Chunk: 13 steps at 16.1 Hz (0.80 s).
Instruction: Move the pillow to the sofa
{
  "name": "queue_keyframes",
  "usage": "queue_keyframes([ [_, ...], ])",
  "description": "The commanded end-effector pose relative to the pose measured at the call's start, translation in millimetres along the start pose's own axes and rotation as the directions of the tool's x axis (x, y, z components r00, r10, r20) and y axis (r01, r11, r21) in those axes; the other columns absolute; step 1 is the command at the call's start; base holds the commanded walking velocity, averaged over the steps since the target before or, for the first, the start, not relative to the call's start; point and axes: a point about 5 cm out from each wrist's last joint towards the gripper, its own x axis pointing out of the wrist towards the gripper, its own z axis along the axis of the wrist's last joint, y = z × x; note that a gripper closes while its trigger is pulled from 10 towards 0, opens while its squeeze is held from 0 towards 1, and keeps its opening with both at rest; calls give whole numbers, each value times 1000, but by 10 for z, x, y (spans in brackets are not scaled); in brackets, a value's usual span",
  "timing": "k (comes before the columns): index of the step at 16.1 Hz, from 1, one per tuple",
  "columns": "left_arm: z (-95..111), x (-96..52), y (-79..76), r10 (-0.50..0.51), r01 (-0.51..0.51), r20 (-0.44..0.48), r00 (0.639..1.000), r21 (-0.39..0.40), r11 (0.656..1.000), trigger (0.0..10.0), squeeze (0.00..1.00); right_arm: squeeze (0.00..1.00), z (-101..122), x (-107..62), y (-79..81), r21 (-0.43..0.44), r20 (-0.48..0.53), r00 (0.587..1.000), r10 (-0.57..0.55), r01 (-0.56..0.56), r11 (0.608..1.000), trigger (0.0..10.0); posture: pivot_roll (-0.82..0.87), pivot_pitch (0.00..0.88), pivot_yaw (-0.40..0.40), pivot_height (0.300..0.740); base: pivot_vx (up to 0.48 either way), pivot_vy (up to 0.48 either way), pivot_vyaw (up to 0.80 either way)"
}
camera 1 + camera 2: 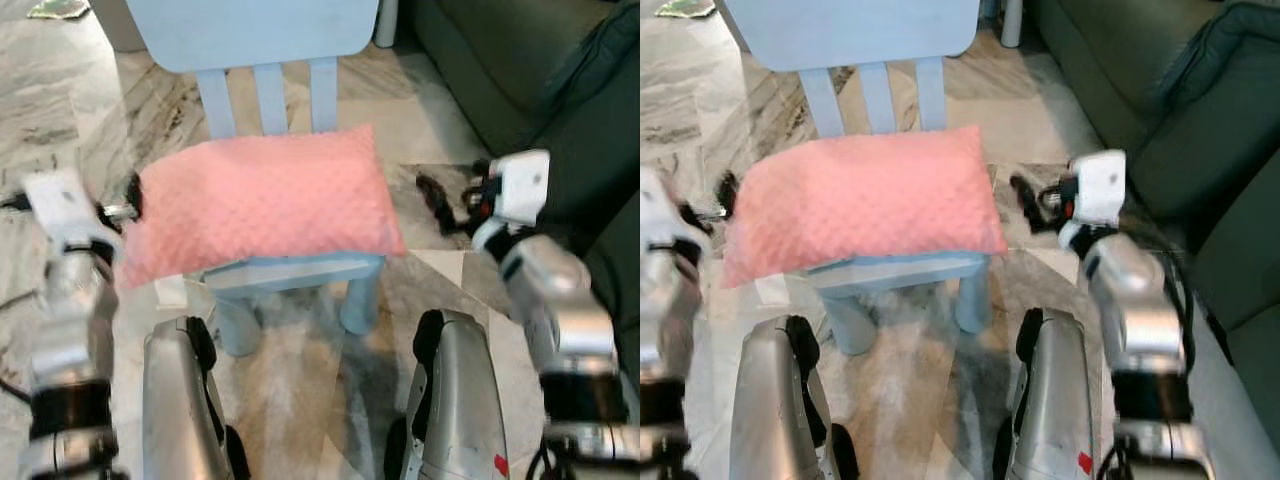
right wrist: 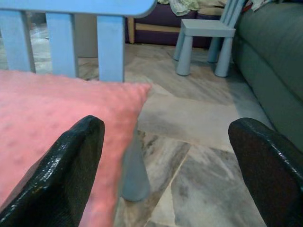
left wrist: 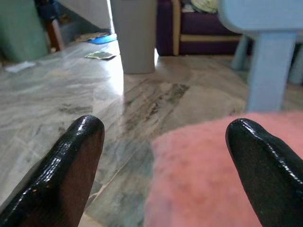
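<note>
Pink and dimpled, the pillow (image 1: 262, 205) lies flat on the seat of a pale blue chair (image 1: 262, 45), hiding most of the seat. The left end effector (image 3: 165, 161) is spread at its left edge; the right end effector (image 2: 165, 161) is spread beside its right corner. A dark green sofa (image 1: 1160, 90) stands to the right, partly cut off.

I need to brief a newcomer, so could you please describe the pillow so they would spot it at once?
Find the dark green sofa; beside it stands a pale blue child's chair. The pillow lies on its seat, the only pink, dimpled, soft thing there.
</note>
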Motion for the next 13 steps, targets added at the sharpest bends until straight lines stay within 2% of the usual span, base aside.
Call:
queue_keyframes([
  [1,-66,50,109,33,-35,-47,998,-44,998,10000,0,0,-23,49,-25,36,-8,1000,24,-24,999,10000,15,259,-7,365,0,0,0],
  [2,-75,130,149,42,-51,-85,996,-116,992,10000,0,0,-5,136,-18,77,-12,999,52,-51,996,10000,17,267,-6,365,0,0,0],
  [4,-99,235,145,3,-34,-144,990,-209,977,10000,0,0,14,267,16,178,-19,993,117,-111,978,10000,22,281,-3,365,0,0,0],
  [5,-108,290,123,-23,-18,-171,985,-236,972,10000,0,0,11,342,43,270,-25,987,159,-146,952,10000,25,292,-1,365,0,0,0],
  [7,-80,415,48,-78,17,-197,977,-289,957,10000,0,0,79,527,149,371,5,969,248,-232,899,10000,33,306,1,365,0,0,0],
  [8,-63,451,32,-91,28,-196,976,-304,952,10000,0,0,86,570,173,383,6,961,276,-257,887,10000,34,308,1,365,0,0,0],
  [10,1,541,-19,-148,71,-203,968,-346,936,10000,0,0,132,691,267,438,14,930,368,-337,834,10000,41,315,-2,365,0,0,0],
  [11,-17,549,-23,-159,72,-225,961,-351,934,10000,0,0,127,721,292,434,1,922,388,-350,830,10000,44,320,-3,365,0,0,0],
  [12,-53,544,-32,-171,70,-252,952,-367,928,10000,0,0,104,737,308,414,-22,921,388,-345,842,10000,45,322,-3,365,0,0,0],
  [13,-100,526,-43,-191,87,-279,941,-345,935,10000,0,0,70,749,324,362,-58,922,382,-337,869,10000,46,322,-4,365,0,0,0],
])
